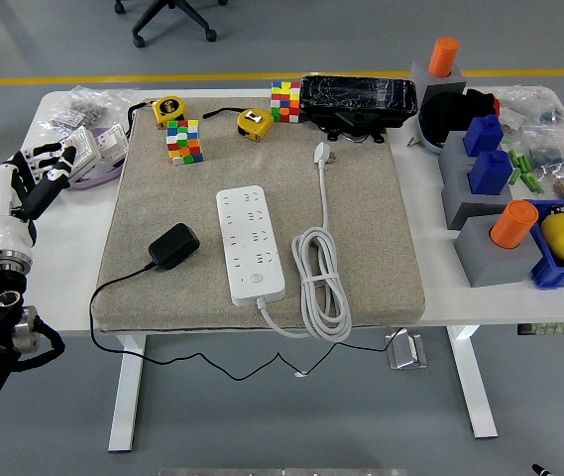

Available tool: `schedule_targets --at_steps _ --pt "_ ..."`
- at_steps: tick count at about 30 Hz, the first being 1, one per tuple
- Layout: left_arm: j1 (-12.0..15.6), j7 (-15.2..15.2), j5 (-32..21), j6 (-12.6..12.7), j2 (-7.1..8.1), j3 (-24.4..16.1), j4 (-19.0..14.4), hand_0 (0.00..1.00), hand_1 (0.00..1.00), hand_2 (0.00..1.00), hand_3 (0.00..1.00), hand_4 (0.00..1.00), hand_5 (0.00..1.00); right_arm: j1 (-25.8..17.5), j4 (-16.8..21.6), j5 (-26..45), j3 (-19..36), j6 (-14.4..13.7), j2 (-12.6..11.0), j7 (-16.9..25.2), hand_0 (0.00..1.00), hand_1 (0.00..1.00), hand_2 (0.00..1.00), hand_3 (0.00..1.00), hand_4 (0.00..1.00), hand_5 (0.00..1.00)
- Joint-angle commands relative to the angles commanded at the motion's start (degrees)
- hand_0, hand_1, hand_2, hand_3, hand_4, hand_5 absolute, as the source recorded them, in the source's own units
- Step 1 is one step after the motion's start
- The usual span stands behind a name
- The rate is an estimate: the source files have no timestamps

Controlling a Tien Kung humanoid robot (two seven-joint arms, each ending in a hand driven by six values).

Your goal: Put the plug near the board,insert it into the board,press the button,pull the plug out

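One black plug (173, 245), boxy, thin black cord trailing, lying on beige mat (381, 248) just left of white board (250, 244). Left hand (36, 180) at tabletop (63, 258) edge, fingers spread, against a small white box.
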Motion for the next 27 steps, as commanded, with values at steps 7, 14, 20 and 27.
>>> schedule_targets --at_steps 7,14,20,27 --pt "0.0 0.3 0.3 -0.3 -0.06 -0.9 -0.3 0.449 0.544 0.564 0.604 0.821 0.446 0.2 0.0 -0.1 0.3 -0.1 0.0 0.1 0.608 0.641 0.651 0.554 0.943 0.498" --pt "0.1 0.4 0.3 -0.4 -0.18 -1.7 -0.5 0.451 0.543 0.566 0.604 0.819 0.448 0.1 -0.1 -0.3 0.9 -0.1 0.2 0.1 0.608 0.642 0.653 0.552 0.943 0.497" --pt "0.5 0.7 0.5 -0.5 -0.29 -2.4 -0.5 0.448 0.544 0.565 0.605 0.818 0.449 -0.2 -0.1 -0.6 1.4 -0.1 0.3 0.0 0.610 0.642 0.652 0.552 0.942 0.498" --pt "1.0 0.9 0.6 -0.6 -0.67 -3.6 -0.8 0.452 0.544 0.566 0.605 0.815 0.452 -0.3 -0.1 -0.7 2.3 -0.2 0.7 0.0 0.611 0.641 0.653 0.552 0.942 0.499"
